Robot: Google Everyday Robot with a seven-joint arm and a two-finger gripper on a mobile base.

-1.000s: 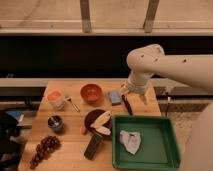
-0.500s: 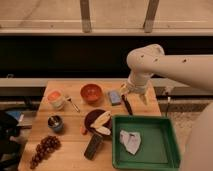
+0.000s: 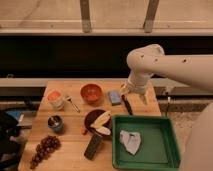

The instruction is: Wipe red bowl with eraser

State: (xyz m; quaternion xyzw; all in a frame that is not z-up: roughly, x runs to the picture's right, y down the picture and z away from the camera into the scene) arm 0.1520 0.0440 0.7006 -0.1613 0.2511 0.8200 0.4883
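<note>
The red bowl point(image 3: 91, 92) sits upright at the back middle of the wooden table point(image 3: 70, 150). The eraser point(image 3: 93, 146), a dark oblong block, lies near the table's front edge, just left of the green tray and below the maroon dish. My gripper point(image 3: 133, 94) hangs from the white arm point(image 3: 165, 62) over the back right of the table, to the right of the bowl. It is above a small blue-grey rectangle point(image 3: 115, 97) and a thin black-handled tool point(image 3: 127, 105). It is far from the eraser.
A maroon dish with yellow food point(image 3: 98, 122) sits mid-table. A white cup with an orange top point(image 3: 55, 98) and a small metal cup point(image 3: 55, 122) stand at left. Grapes point(image 3: 44, 149) lie front left. A green tray point(image 3: 167, 150) holding a white cloth point(image 3: 131, 141) is front right.
</note>
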